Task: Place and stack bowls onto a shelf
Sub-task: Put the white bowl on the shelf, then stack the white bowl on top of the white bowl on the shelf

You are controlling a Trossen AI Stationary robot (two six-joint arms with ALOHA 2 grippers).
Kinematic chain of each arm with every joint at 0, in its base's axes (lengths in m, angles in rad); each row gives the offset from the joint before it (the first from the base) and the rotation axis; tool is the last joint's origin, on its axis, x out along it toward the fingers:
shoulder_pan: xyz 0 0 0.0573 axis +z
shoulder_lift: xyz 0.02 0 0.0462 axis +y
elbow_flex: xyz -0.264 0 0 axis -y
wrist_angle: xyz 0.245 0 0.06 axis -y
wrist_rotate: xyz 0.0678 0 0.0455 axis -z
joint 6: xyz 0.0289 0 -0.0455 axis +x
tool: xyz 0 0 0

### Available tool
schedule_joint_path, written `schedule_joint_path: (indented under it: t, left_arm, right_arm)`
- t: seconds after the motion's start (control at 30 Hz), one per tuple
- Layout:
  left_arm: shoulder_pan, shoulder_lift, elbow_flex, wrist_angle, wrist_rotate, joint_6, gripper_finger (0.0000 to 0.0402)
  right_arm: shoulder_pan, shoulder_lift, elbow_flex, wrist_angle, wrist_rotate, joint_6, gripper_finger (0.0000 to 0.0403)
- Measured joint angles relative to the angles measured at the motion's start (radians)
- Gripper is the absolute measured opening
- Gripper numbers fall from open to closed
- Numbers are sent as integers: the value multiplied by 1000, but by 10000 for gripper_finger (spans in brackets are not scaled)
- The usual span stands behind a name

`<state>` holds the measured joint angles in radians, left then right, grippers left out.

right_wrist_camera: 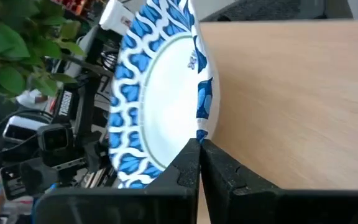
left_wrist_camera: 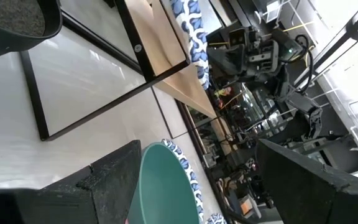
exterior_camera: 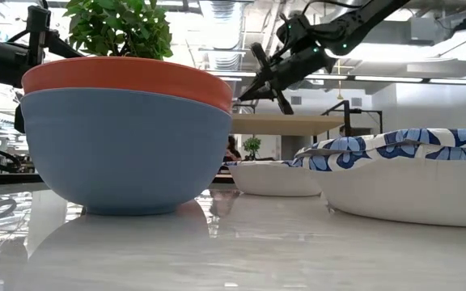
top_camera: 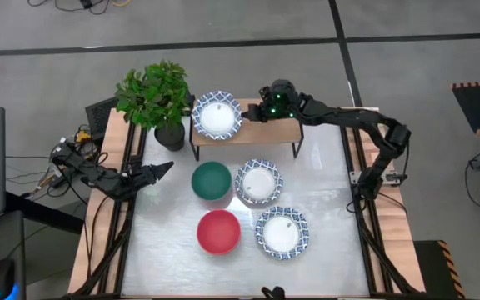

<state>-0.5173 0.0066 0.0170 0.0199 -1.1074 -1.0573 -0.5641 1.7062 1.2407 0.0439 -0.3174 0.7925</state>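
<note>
High view: the shelf [top_camera: 267, 129] stands at the far edge of the counter [top_camera: 323, 250], beside a potted plant [top_camera: 155, 96]. One blue-rimmed bowl [top_camera: 217, 115] sits on the shelf's left end. The right hand [top_camera: 250, 114] is at that bowl's rim. The green bowl [top_camera: 212, 181], red bowl [top_camera: 218, 231] and two more patterned bowls [top_camera: 258, 182] [top_camera: 282, 231] rest on the counter in front of the shelf. The left hand [top_camera: 158, 172] waits near the green bowl, fingers spread wide.

Low view: the red bowl [exterior_camera: 128, 137], nested in a light-blue bowl, fills the left foreground; the shelf [exterior_camera: 298, 123] appears behind it.

Left wrist view: the green bowl [left_wrist_camera: 166, 186] lies between the wide fingers.

Right wrist view: the fingers [right_wrist_camera: 188, 165] are nearly together at the rim of the shelved bowl [right_wrist_camera: 160, 93], apparently pinching it, though contact is unclear.
</note>
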Motion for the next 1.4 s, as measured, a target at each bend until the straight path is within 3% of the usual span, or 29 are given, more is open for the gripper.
schedule_joint_path:
  t: [0.2, 0.43, 0.57, 0.73, 0.87, 0.97, 1.03, 1.1, 1.17, 1.4]
  left_arm:
    - [0, 0, 0, 0, 0, 8, 302]
    - [0, 0, 0, 0, 0, 14, 302]
    - [0, 0, 0, 0, 0, 14, 302]
    - [0, 0, 0, 0, 1, 20, 302]
    - [0, 0, 0, 0, 1, 29, 302]
    - [0, 0, 0, 0, 0, 29, 302]
    - [0, 0, 0, 0, -1, 29, 302]
    - [0, 0, 0, 0, -1, 29, 302]
    - [0, 0, 0, 0, -1, 29, 302]
    - [0, 0, 0, -1, -2, 25, 302]
  right_arm:
    - [-5, -20, 2, 0, 5, -42, 78]
    - [-36, -34, 8, -6, 4, -45, 178]
    - [-41, -39, 44, -20, -80, -34, 218]
    - [4, -149, 106, -291, -125, -153, 223]
    - [95, -239, 112, -672, -42, -269, 217]
    - [196, -287, 110, -980, 192, -289, 215]
    - [276, -298, 110, -1153, 378, -227, 215]
    - [352, -303, 89, -1249, 489, -139, 215]
    - [420, -322, 38, -1271, 497, -61, 215]
    - [689, -400, -197, -1161, 349, 136, 215]
